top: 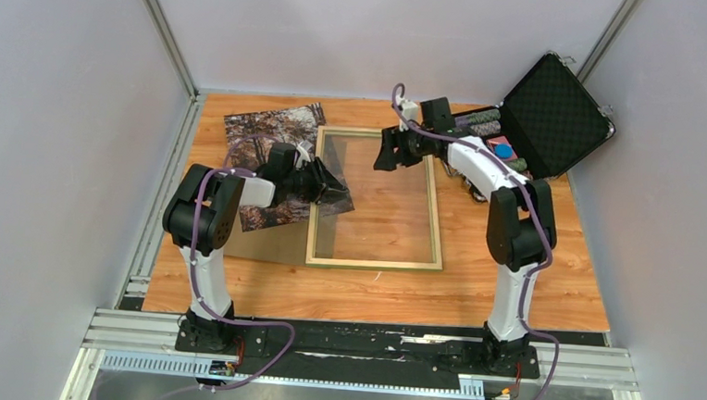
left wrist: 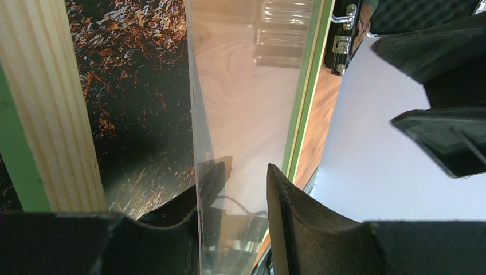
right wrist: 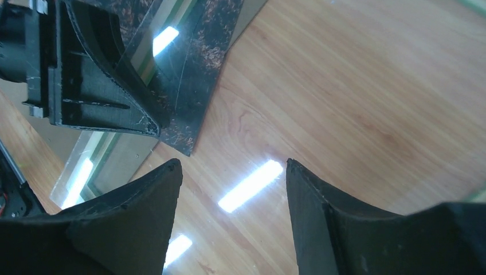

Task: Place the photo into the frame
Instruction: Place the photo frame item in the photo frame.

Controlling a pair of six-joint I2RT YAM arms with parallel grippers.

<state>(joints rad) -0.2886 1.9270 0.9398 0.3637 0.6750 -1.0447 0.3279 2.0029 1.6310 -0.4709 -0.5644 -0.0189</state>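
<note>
- Wooden table (top: pixel 511 284) within grey walls; the frame (top: pixel 374 262) lay at centre, pale side up, long axis running away from the arms.
- The photo (top: pixel 261 129) lay just left of it, skewed, one corner under the left rail and the clear sheet (left wrist: pixel 252 114).
- Left gripper (top: pixel 321 181), the nearer, stood at that corner, jaws partly apart astride the sheet's edge; no firm hold evident.
- Right gripper (top: pixel 388 154) hovered over the frame's far end, jaws wide, empty.
</note>
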